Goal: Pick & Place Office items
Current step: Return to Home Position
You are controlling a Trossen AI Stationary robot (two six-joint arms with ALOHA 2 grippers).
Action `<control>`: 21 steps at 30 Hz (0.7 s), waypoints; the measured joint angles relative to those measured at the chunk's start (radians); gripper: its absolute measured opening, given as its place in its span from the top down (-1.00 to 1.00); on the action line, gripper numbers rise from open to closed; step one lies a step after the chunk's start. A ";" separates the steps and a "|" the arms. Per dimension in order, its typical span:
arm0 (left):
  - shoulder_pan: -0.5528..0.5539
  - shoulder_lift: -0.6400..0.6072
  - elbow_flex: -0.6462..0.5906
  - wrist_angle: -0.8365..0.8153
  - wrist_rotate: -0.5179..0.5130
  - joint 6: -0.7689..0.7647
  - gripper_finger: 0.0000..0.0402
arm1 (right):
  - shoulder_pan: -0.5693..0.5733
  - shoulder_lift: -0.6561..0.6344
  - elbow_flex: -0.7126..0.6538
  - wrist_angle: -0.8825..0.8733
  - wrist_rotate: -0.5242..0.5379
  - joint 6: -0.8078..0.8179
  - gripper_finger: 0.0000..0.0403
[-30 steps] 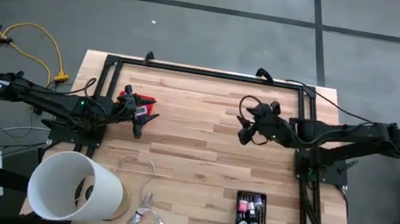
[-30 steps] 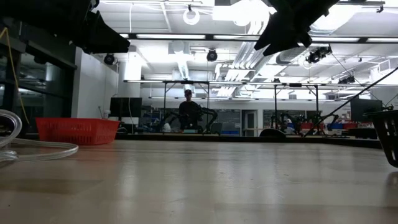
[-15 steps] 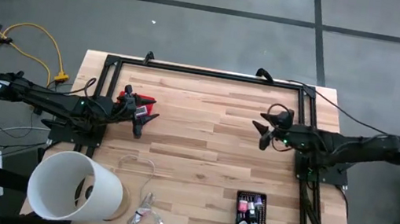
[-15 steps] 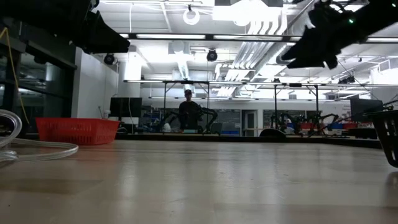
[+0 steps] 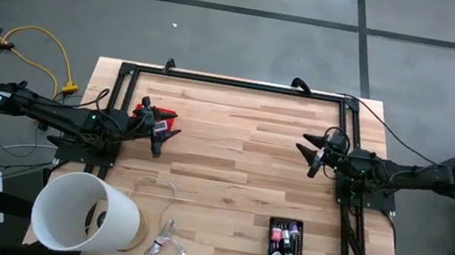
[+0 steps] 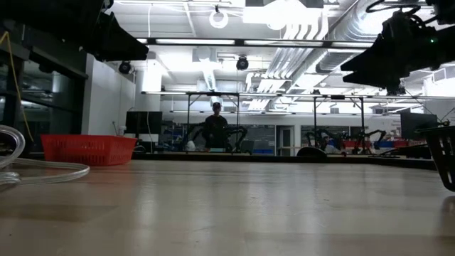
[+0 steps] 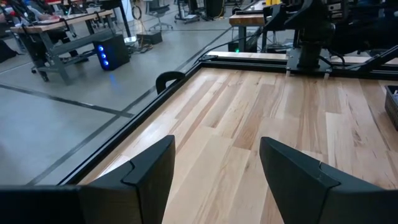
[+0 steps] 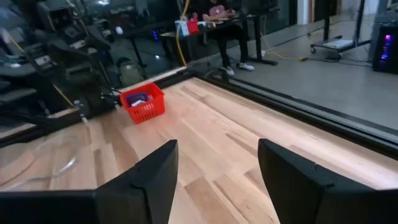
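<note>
The office items (image 5: 286, 242), small pink, teal and dark pieces, lie in a black tray (image 5: 270, 252) near the table's front right. A red basket (image 5: 166, 116) stands at the far left; in the right wrist view the basket (image 8: 142, 104) has something blue in it. My left gripper (image 5: 166, 141) hovers open just in front of the basket, with nothing between its fingers (image 7: 149, 168). My right gripper (image 5: 307, 154) hangs open over the table's right side, by its own base, with bare wood between its fingers (image 8: 158, 171).
A big white tub (image 5: 86, 213) stands upright at the front left corner. Beside it are a pale wire loop (image 5: 157, 188) and a silvery clump (image 5: 164, 247). A black frame rail (image 5: 234, 82) runs along the far edge. The middle of the table is bare wood (image 5: 231, 164).
My right gripper has drawn back toward the table's right edge and sunk lower, tipping up from a downward slant to nearly level. It has stayed open.
</note>
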 joint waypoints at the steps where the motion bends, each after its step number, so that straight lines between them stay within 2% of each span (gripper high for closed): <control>1: 0.000 0.000 0.000 0.000 0.000 0.000 -0.13 | 0.000 -0.016 -0.008 0.001 -0.009 -0.002 -0.03; 7: 0.000 0.000 0.000 0.000 0.000 0.000 -0.13 | 0.000 -0.106 -0.045 0.001 -0.072 -0.026 -0.03; 17: 0.000 0.000 0.000 0.000 0.000 0.000 -0.13 | 0.000 -0.232 -0.123 0.003 -0.074 -0.026 -0.03; 21: 0.000 0.000 0.000 0.000 0.000 0.000 -0.13 | 0.000 -0.267 -0.136 0.021 -0.106 -0.037 -0.03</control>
